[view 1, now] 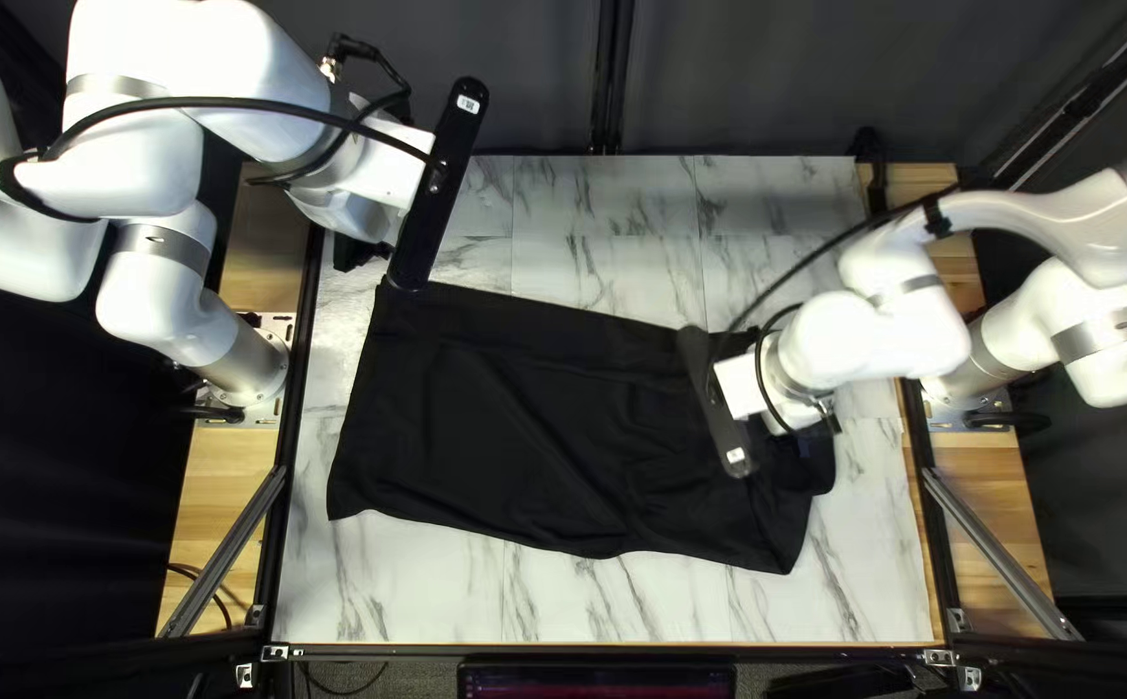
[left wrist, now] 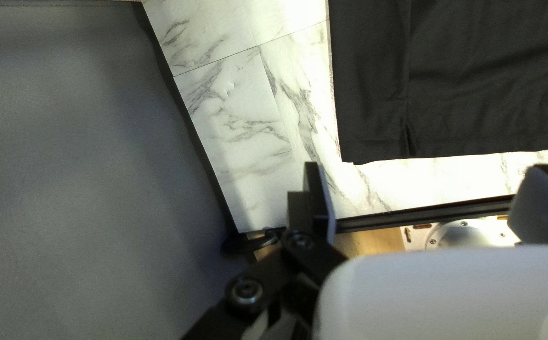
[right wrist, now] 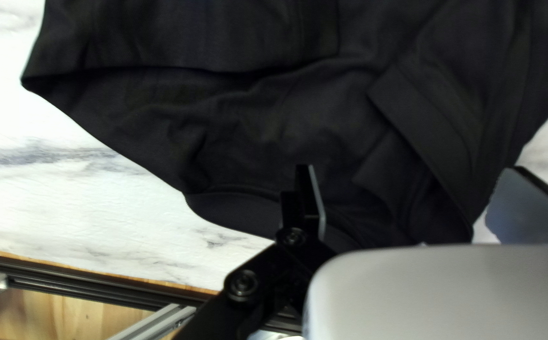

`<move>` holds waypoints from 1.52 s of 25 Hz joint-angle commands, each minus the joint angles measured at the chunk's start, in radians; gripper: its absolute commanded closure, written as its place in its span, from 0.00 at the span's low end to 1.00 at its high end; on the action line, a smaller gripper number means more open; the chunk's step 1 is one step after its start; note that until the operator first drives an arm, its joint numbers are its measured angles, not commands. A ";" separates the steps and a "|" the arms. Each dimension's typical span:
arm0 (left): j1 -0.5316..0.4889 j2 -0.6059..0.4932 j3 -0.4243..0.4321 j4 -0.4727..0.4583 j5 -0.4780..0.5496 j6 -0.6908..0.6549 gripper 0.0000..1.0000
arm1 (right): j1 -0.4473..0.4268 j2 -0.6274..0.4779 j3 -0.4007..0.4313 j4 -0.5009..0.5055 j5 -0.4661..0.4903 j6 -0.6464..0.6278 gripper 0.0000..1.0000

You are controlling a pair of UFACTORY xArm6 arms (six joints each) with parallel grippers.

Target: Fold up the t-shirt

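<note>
At the left, the left gripper (left wrist: 426,165) is hanging above the white, grey-veined marble-look counter (view 1: 602,201), its jaws standing spread and pinching nothing. Just beyond them, the black, thin-looking fabric t-shirt (view 1: 524,421) is beginning with a straight hemmed end (view 1: 363,427), lying fairly flat and stretching across the middle of the counter. That hem is offering the cleanest hold: its corners are looking easy to pinch, though the cloth, probably light and limp, is likely to be sagging between grips rather than carrying its own shape. Farther right, the rumpled end (right wrist: 255,126) is bunching into overlapping layers, where a shallow pinch is risking only the top ply; smoothing there is seeming wise before folding. Over that end, the right gripper (right wrist: 411,168) is hovering with its jaws parted, holding no cloth. Nothing about the fabric is appearing fragile, but dragging is likely to be creasing it.
</note>
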 commanded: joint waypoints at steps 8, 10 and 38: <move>0.000 0.000 0.000 0.000 0.000 0.000 0.00 | -0.021 -0.110 0.221 -0.262 -0.322 -0.034 0.00; 0.000 0.000 0.000 0.000 0.000 0.000 0.00 | -0.021 -0.110 0.221 -0.262 -0.322 -0.034 0.00; 0.000 0.000 0.000 0.000 0.000 0.000 0.00 | 0.114 0.307 -0.054 -0.582 -0.097 0.230 0.00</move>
